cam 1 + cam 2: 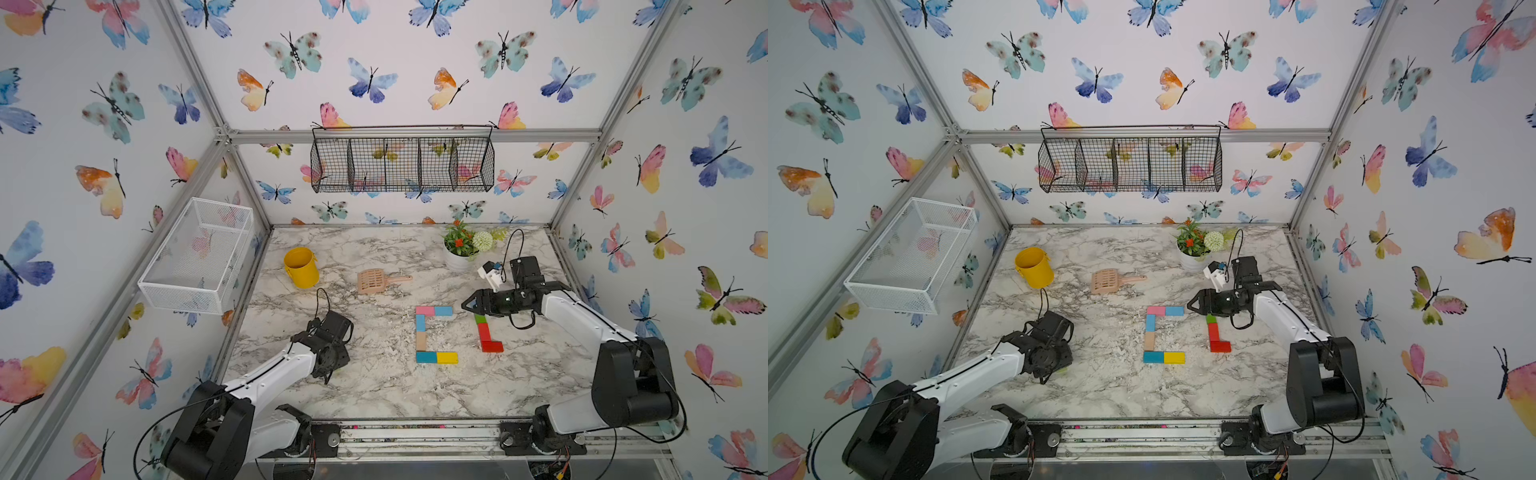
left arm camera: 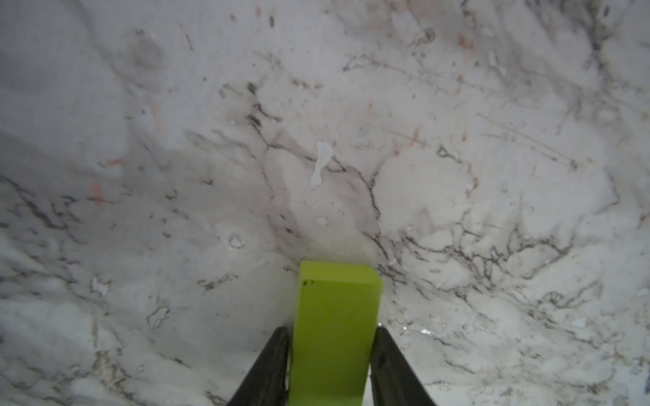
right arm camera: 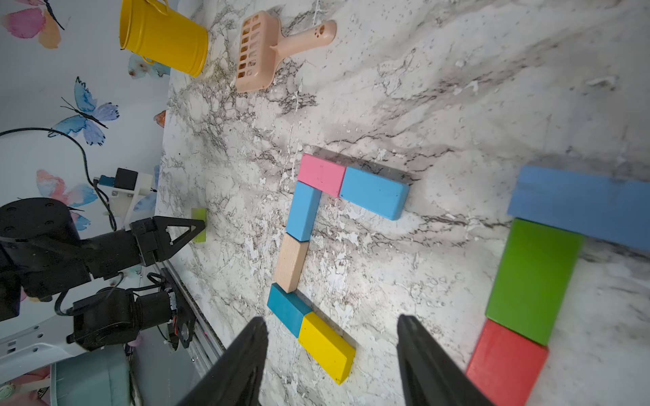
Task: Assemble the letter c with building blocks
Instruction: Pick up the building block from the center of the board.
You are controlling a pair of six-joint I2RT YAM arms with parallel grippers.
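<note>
Six building blocks lie flat in a C shape mid-table: pink [image 1: 424,310], light blue [image 1: 443,311], blue [image 1: 420,323], tan [image 1: 421,341], teal [image 1: 426,357] and yellow [image 1: 447,358]. To their right a green block [image 1: 480,319] and two red blocks [image 1: 488,340] form an L; the right wrist view shows one more blue block [image 3: 580,204] at its green end. My left gripper [image 2: 332,330] points down at the table's left and is shut on a lime-green block [image 2: 337,316]. My right gripper [image 1: 467,305] hovers open and empty beside the C's upper arm.
A yellow bucket [image 1: 301,268] and a tan slotted scoop [image 1: 378,280] sit behind the blocks. A flower pot [image 1: 461,245] stands at the back right. A white wire basket [image 1: 195,253] hangs on the left wall and a black wire basket [image 1: 403,160] on the back wall.
</note>
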